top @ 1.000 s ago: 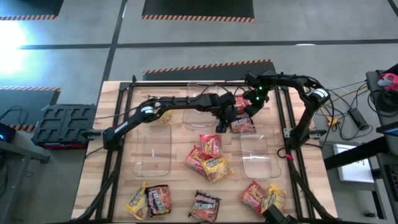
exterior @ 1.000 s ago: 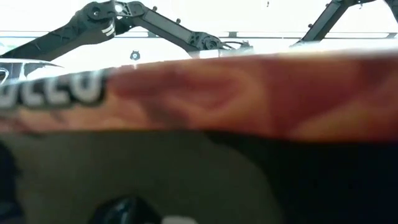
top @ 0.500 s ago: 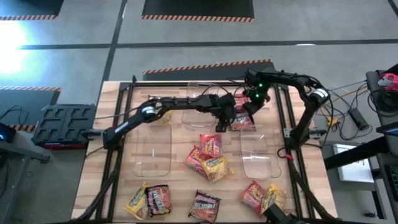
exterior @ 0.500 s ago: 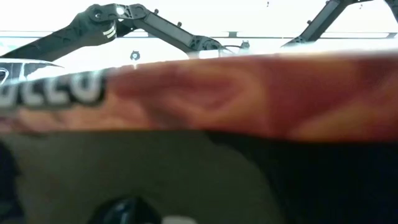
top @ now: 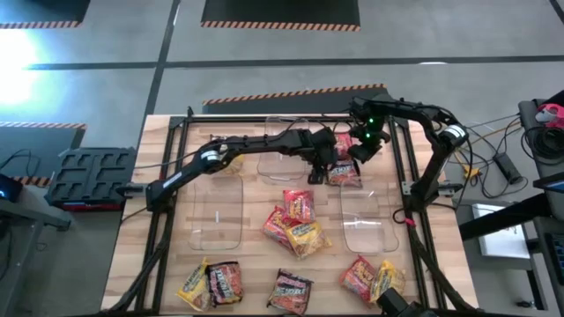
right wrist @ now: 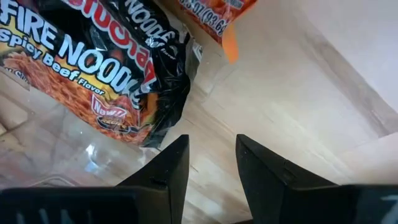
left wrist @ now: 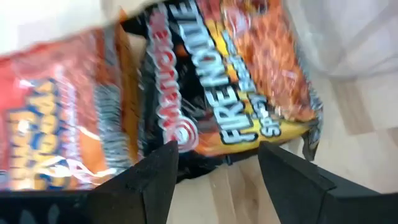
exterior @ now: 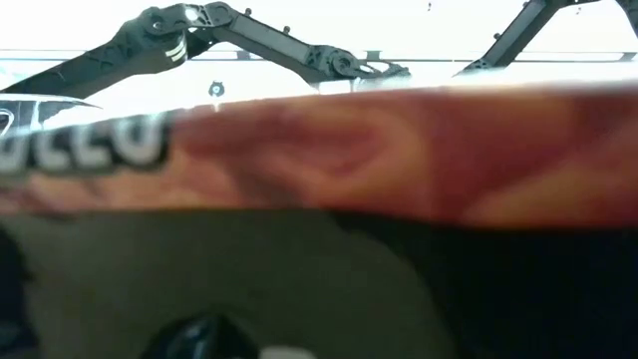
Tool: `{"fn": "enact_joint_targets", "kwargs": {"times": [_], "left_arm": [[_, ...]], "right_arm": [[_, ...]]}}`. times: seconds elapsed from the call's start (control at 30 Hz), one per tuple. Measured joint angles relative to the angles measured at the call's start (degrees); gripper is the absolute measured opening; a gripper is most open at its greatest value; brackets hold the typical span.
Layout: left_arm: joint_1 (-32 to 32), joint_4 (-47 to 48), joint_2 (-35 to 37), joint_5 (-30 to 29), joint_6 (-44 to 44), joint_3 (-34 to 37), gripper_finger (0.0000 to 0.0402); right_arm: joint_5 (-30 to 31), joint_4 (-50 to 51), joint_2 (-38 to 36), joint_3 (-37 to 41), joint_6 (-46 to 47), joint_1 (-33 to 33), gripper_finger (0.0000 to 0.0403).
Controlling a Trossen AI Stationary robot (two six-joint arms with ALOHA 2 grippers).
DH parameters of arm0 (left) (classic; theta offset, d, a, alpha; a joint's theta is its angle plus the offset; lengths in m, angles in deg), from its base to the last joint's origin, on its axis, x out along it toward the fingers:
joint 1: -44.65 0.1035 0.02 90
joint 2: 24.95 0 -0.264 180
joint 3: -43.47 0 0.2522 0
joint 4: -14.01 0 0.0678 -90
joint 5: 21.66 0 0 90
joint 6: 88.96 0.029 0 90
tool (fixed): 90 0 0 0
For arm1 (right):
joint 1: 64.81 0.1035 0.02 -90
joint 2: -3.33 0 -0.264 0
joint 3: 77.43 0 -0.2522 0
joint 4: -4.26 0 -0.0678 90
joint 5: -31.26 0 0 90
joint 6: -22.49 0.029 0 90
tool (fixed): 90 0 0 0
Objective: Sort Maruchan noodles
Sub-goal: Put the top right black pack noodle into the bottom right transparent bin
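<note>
Crinkly, glossy square packets (top: 298, 220) lie scattered over the pale wooden counter (top: 256, 282), some red, some yellow, some dark, among clear rigid bins (top: 217, 217). At the far middle, a black packet (left wrist: 249, 81) printed "Fire Noodle" lies flat beside a red one (left wrist: 56, 118). The left end effector (top: 319, 160) hangs over them, its fingers spread and empty. The right end effector (top: 361, 148), also parted with nothing between its fingers, has drawn slightly back from the black packet since a second ago.
</note>
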Motion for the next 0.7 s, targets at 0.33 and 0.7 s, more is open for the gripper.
{"fn": "enact_joint_targets", "kwargs": {"times": [0.33,0.7], "left_arm": [[-0.5,-1.8,-0.3,2.5,-1.1,0.2,0.0206],[-0.4,-3.1,-2.3,2.6,-1.6,0.6,0.0206]], "right_arm": [[0.0,-0.4,0.0,0.0,-1.4,0.0,0.0121],[-0.2,-0.6,0.0,0.0,-1.3,0.0,0.0121]]}}
